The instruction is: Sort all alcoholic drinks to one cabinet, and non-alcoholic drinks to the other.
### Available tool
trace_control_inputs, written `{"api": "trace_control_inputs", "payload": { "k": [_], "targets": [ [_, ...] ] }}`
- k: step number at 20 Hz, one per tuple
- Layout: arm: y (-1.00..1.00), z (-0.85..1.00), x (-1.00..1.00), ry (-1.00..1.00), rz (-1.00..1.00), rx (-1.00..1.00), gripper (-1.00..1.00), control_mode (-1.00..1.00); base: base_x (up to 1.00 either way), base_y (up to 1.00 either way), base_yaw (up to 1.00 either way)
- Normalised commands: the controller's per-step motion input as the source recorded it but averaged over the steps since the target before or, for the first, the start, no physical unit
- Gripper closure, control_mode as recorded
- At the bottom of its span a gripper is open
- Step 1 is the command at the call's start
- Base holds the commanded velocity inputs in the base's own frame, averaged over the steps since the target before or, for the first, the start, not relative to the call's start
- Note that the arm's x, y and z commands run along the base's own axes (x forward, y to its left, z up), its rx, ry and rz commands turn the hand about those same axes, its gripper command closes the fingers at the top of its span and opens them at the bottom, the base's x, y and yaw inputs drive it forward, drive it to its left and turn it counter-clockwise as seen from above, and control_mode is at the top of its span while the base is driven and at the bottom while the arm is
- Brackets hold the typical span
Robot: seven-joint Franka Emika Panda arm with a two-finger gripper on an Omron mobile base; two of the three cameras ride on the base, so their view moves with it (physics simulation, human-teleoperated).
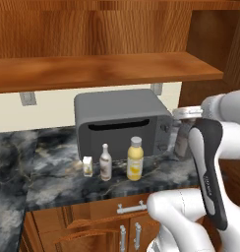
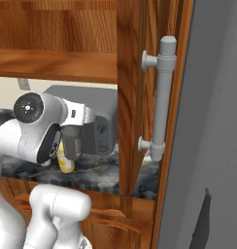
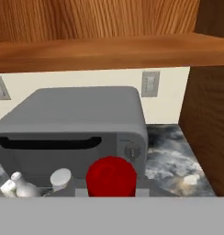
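In the left base view, the long reddish-brown shelf board point(image 1: 107, 70) runs across the upper half of the frame, with a grey microwave point(image 1: 123, 123) below it at centre on the dark marbled counter point(image 1: 53, 182). In front of the microwave stand, left to right, the small cream carton point(image 1: 87, 166), the slim white long-necked bottle point(image 1: 105, 163) and the yellow juice bottle point(image 1: 135, 159). At the right edge the gripper point(image 1: 183, 129) holds the squat dark grey bottle point(image 1: 182, 141) off the counter, beside the microwave's right end. In the right base view, the gripper point(image 2: 74, 141) sits at centre left, pinched on the dark bottle point(image 2: 72, 144), which hangs in front of the yellow bottle point(image 2: 66, 164); a brown cabinet panel point(image 2: 127, 97) with a grey handle point(image 2: 161, 97) fills the middle. In the hand view, the bottle's red cap point(image 3: 111, 176) sits at bottom centre, with the yellow bottle's grey cap point(image 3: 61, 177) and the white bottle point(image 3: 22, 185) at lower left, the microwave point(image 3: 72, 124) behind and the shelf board point(image 3: 109, 50) across the top.
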Motion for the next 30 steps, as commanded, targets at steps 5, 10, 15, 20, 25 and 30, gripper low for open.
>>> {"api": "trace_control_inputs", "payload": {
  "k": [5,10,15,20,25,30],
  "targets": [
    [0.02,0.73,-0.21,-0.03,0.0,0.0,1.0,-1.0,0.0,0.0,0.0],
    [0.05,0.73,-0.24,-0.02,0.0,0.0,1.0,-1.0,0.0,0.0,0.0],
    [0.11,0.58,-0.23,-0.04,0.0,0.0,1.0,-1.0,0.0,0.0,0.0],
    [0.14,0.38,-0.06,-0.05,0.0,0.0,1.0,-1.0,0.0,0.0,0.0],
    [0.06,0.18,0.04,-0.07,0.0,0.0,1.0,-1.0,0.0,0.0,0.0],
    [0.02,0.0,0.14,-0.12,0.0,0.0,1.0,-1.0,0.0,0.0,0.0]
  ]
}}
